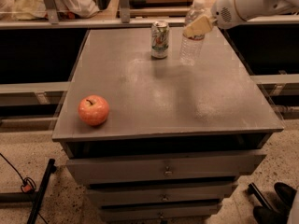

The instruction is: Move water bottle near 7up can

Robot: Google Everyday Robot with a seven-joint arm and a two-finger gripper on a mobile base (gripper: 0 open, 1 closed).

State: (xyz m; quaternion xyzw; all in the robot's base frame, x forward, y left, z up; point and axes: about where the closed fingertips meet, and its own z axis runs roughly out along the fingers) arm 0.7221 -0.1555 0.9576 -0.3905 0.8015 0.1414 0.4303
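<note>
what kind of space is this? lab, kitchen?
Probably a lab or workshop test area: a grey drawer cabinet serves as table, the floor is bare and speckled, and an apple and 7up can sit on top. The gripper holds the water bottle at the back, beside the can.

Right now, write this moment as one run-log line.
pincer: shut on water bottle, near its top | water bottle: upright beside 7up can, not touching | apple: far from both
</note>
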